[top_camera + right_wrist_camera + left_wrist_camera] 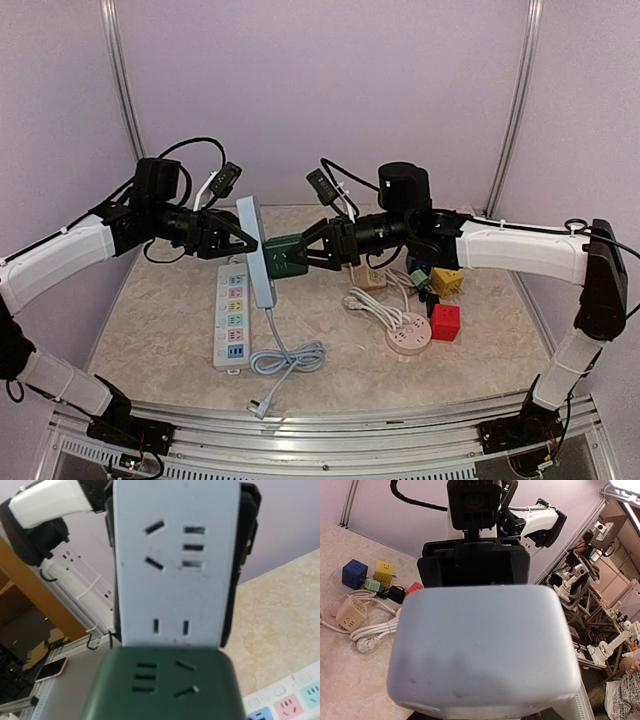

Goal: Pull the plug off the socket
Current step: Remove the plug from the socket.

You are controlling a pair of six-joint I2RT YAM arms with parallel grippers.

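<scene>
The left arm (60, 255) reaches in from the left with its forearm roughly level above the table. The right arm (520, 250) mirrors it from the right, so the two wrists face each other at mid-height. The left gripper (246, 243) clamps its fingers (246, 535) across the pale blue power strip (250, 215). The right gripper (302, 252) appears closed around the green plug (283, 256), though its fingertips are partly hidden.

We find no words, brand names, numbers or signs that we can read in any view. The pale blue plastic power strip (170, 587) and the dark green plastic plug block (160, 692) show only plain socket slots. Any print on the white plastic power strip with coloured sockets (231, 322) is too small to make out.
</scene>
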